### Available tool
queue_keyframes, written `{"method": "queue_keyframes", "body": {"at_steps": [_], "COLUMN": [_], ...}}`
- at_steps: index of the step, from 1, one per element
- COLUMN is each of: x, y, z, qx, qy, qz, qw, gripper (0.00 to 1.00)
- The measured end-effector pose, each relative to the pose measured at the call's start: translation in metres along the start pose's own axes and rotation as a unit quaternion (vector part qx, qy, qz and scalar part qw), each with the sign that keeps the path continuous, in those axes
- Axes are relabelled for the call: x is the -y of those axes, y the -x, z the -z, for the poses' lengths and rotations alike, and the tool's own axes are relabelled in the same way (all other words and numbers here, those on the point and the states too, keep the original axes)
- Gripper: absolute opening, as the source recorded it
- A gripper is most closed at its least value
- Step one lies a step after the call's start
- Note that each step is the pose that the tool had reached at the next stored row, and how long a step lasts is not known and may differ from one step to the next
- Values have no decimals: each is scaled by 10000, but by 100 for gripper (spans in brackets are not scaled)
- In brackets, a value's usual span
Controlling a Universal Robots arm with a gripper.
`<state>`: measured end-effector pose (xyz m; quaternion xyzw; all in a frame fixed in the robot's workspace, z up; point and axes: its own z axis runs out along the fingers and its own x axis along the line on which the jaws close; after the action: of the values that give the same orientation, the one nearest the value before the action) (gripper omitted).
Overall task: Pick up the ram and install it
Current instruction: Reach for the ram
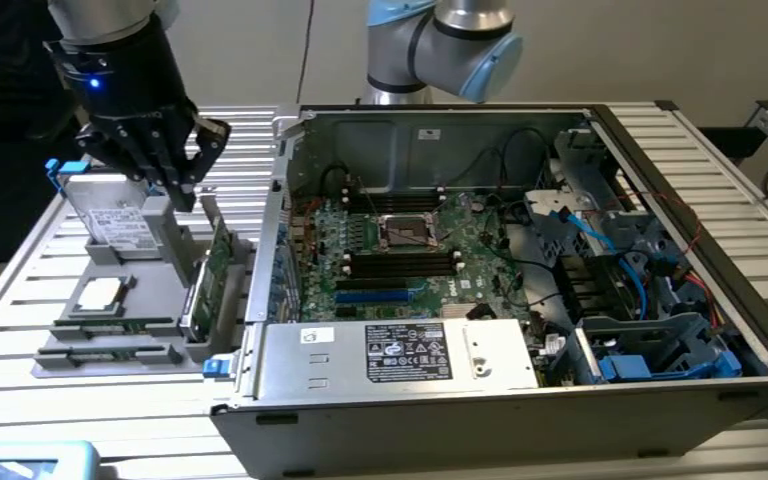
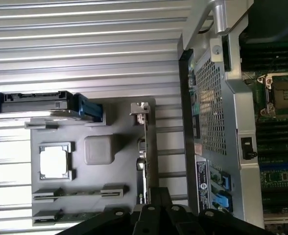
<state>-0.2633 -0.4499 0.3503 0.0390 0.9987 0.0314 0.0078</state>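
Closed and empty as far as can be seen, the robot arm's black multi-fingered gripper (image 1: 177, 180) (image 2: 168, 218) hangs with its fingers bunched together above the grey holder (image 1: 157, 300) (image 2: 114, 122). The holder sits on the slatted table (image 1: 244, 130) at the exterior view's left, just beside the open computer case (image 1: 518, 400). The ram (image 1: 115, 325) (image 2: 80, 192), a thin green stick, stands on its long edge in a narrow cradle along the holder's edge farthest from the hard drive (image 1: 117, 215) (image 2: 36, 103). A second stick (image 1: 101, 352) (image 2: 56, 215) sits in a matching cradle right at that edge. Neither is touched, so the pick-up appears not to have started. The holder seems laid out to present each part in a fixed pose for grasping. The hard drive stands at one end, the processor (image 1: 101, 292) (image 2: 53, 161) sits in a square recess mid-holder, and the expansion card (image 1: 213, 275) (image 2: 144, 161) stands on edge along the side nearest the case. The sticks' end brackets probably keep them from sliding. The gripper is over the card side of the holder, nearer the card than the drive or the ram, with the wrist camera looking straight down on the parts. The case lies on its side with its panel off, likely so the motherboard (image 1: 424, 250) faces up. That leaves the long black memory slots (image 1: 398, 262) beside the processor socket reachable from above.
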Motion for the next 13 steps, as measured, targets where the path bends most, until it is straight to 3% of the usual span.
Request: {"method": "queue_keyframes", "body": {"at_steps": [7,13], "x": [168,222], "y": [-136,-326], "z": [-43,-99], "qx": [-16,-36], "qy": [9,9], "qz": [-2,-3], "qw": [10000,10000], "gripper": [11,11]}}
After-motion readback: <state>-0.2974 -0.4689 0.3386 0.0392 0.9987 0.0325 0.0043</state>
